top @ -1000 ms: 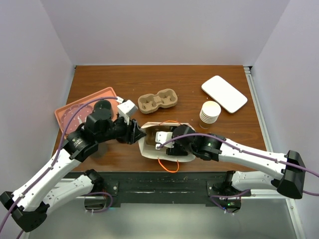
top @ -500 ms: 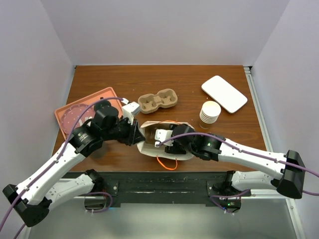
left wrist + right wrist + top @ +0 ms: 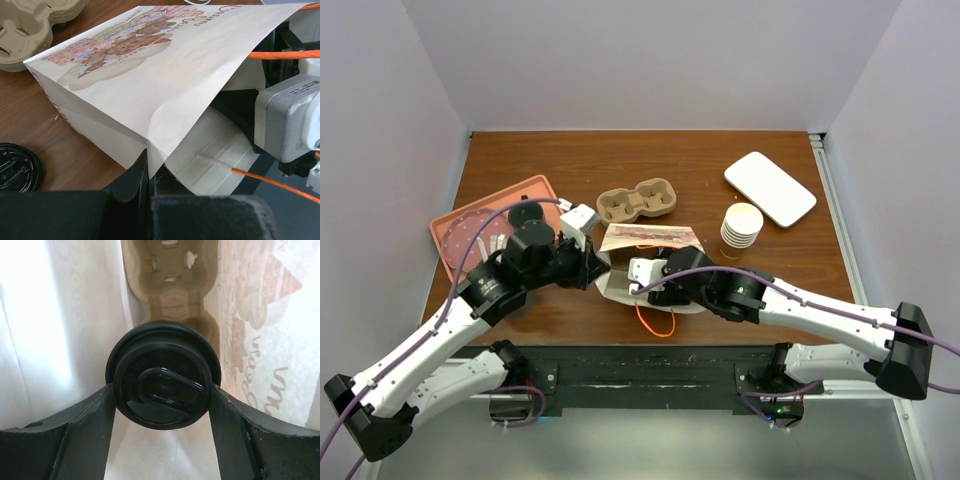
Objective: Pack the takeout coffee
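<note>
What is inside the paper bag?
The takeout coffee, held by the right gripper, and a cardboard cup carrier. Only its black lid shows; the cup body, and whether it is seated, are hidden.

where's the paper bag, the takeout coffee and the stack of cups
paper bag [image 3: 165, 75], left wrist view, on its upper side panel
takeout coffee [image 3: 162, 390], right wrist view, middle of its black lid
stack of cups [image 3: 742, 226], top external view, top cup of the stack

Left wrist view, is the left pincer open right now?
No, the left pincer is shut, pinching the edge of the paper bag at its mouth.
</note>
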`<state>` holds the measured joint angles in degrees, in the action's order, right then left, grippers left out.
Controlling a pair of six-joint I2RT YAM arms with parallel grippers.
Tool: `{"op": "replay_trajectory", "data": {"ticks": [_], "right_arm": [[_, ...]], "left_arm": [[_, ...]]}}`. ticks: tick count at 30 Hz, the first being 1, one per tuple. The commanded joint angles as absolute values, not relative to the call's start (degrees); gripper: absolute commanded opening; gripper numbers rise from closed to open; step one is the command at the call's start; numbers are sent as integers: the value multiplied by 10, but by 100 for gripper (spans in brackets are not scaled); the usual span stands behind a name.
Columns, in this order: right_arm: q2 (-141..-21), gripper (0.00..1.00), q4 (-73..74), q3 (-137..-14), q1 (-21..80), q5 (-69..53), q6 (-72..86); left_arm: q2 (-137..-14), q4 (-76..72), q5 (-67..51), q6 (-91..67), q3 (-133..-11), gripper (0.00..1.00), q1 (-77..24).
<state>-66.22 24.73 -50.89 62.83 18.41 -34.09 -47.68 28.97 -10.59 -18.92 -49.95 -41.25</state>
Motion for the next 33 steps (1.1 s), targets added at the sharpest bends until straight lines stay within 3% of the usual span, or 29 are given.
{"op": "replay_trajectory", "data": {"ticks": [1, 33], "right_arm": [[-637, 26, 272, -539, 626, 187, -339], [-713, 24, 125, -505, 611, 243, -389]], "left_arm": [[-460, 232, -98, -186, -482, 0, -421], [-444, 221, -129, -131, -470, 0, -431]]}}
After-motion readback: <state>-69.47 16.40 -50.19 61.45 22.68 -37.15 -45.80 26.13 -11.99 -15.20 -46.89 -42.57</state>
